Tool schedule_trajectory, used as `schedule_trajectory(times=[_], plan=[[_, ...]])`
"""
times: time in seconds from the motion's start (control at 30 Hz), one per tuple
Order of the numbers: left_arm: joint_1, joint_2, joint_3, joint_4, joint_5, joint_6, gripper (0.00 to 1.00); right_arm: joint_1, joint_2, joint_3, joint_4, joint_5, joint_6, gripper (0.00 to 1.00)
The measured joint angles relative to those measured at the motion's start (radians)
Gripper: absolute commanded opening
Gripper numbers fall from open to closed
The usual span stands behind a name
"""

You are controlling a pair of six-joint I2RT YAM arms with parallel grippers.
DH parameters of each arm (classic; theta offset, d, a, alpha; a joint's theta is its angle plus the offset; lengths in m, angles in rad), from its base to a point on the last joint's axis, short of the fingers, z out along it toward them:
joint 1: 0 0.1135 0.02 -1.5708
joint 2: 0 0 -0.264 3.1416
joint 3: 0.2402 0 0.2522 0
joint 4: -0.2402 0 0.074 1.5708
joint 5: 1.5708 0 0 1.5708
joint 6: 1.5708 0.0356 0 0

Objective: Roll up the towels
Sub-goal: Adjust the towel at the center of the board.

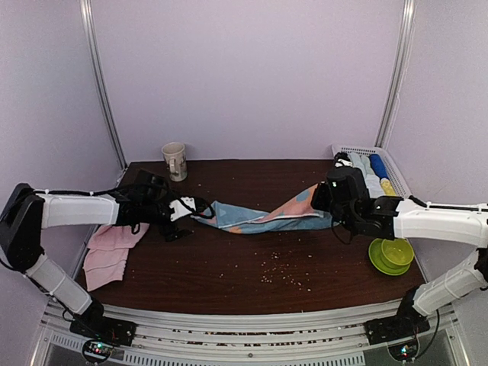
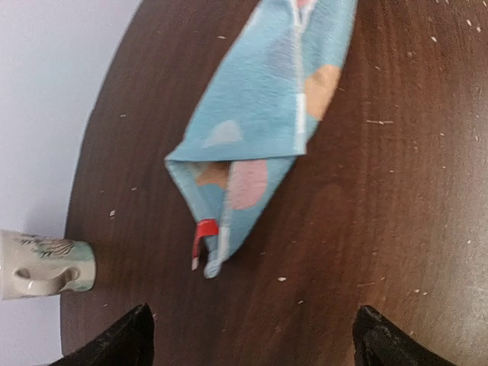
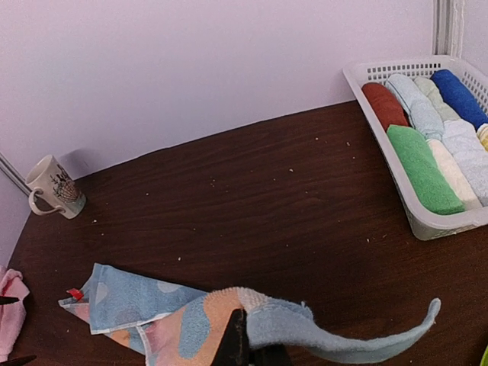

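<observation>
Top external view has a pale mug [image 1: 174, 161] standing upright at the back of the dark bench [image 1: 229, 267]. To the mug's right and nearer the arms, the blue dotted towel [image 1: 263, 217] stretches across the wood as a long band. Its end closer to the mug lies flat, folded to a point that carries a small red tag [image 2: 204, 232]. The left gripper [image 2: 252, 332] sits just short of that point, its jaws spread wide with nothing between them. The end farther from the mug is lifted off the wood by the right gripper [image 3: 242, 343], whose jaws are clamped on the terry edge, and a loose tail of cloth droops past them on the side away from the mug. Pink towels [image 1: 110, 248] lie heaped in front of the mug and to its left, spilling over the bench edge. Far to the mug's right, along the same back edge, a white slatted basket [image 3: 442, 223] holds rolled cloths [image 3: 415, 164] in red, green, blue and pale shades. A green bowl [image 1: 390, 255] rests well to the mug's right, nearer the arms. Pale crumbs [image 1: 278, 274] speckle the wood in front of the mug and to its right.
</observation>
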Motion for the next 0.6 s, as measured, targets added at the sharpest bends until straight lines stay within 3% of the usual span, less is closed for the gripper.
schedule_trajectory(times=[0.33, 0.6], plan=[[-0.237, 0.196, 0.04, 0.117, -0.211, 0.072, 0.77, -0.113, 0.039, -0.046, 0.001, -0.088, 0.036, 0.0], [-0.288, 0.348, 0.111, 0.225, -0.35, 0.14, 0.7, -0.152, 0.072, -0.066, 0.021, -0.158, 0.048, 0.0]])
